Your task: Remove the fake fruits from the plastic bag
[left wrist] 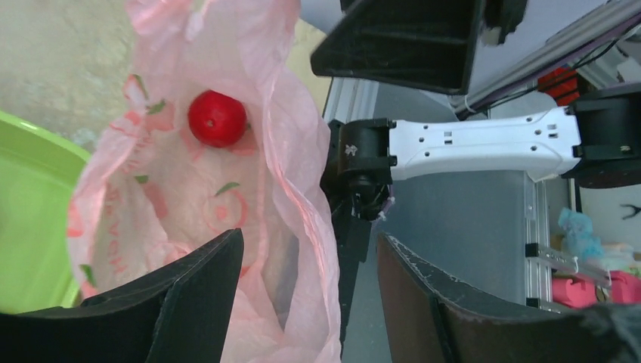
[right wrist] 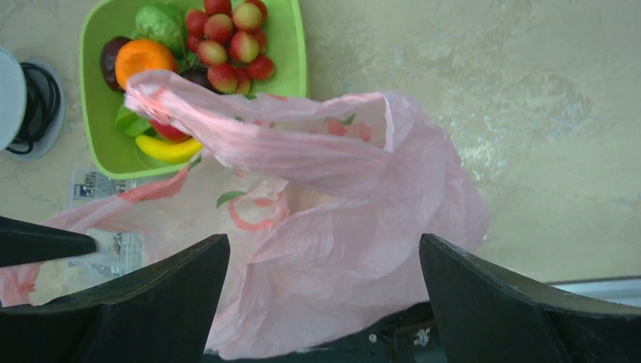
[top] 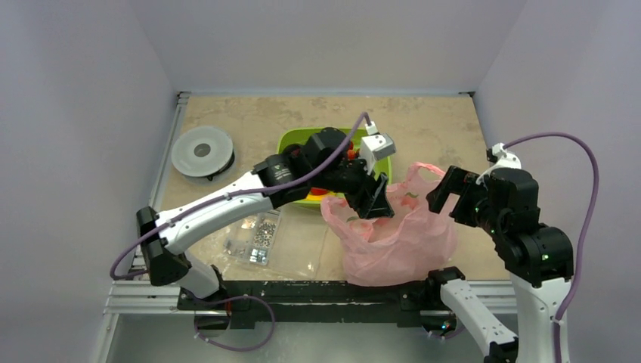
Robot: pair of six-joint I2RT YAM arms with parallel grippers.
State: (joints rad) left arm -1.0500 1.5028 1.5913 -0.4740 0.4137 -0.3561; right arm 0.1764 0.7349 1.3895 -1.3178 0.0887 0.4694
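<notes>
Overall light: bright, soft and even in all three views, falling from above; the pale lilac walls (top: pixel 83 68) look flat.
Shadows: faint and soft-edged on the beige mottled tabletop (top: pixel 423 128), darkest under the thin translucent pink plastic bag (top: pixel 393 234).
Translucency: light passes through the bag, so its film glows pale pink in the left wrist view.
Glare: small white highlights on the glossy red round plastic fruit (left wrist: pixel 217 118) and the glossy orange plastic fruit (right wrist: pixel 143 57).
Underexposure: the black fingers (left wrist: pixel 189 302) of the left gripper (left wrist: pixel 308 237) and those of the right gripper (right wrist: pixel 323 240) show as near-silhouettes.
Focus: these fingers are soft; the background at the right of the left wrist view is slightly blurred.
</notes>
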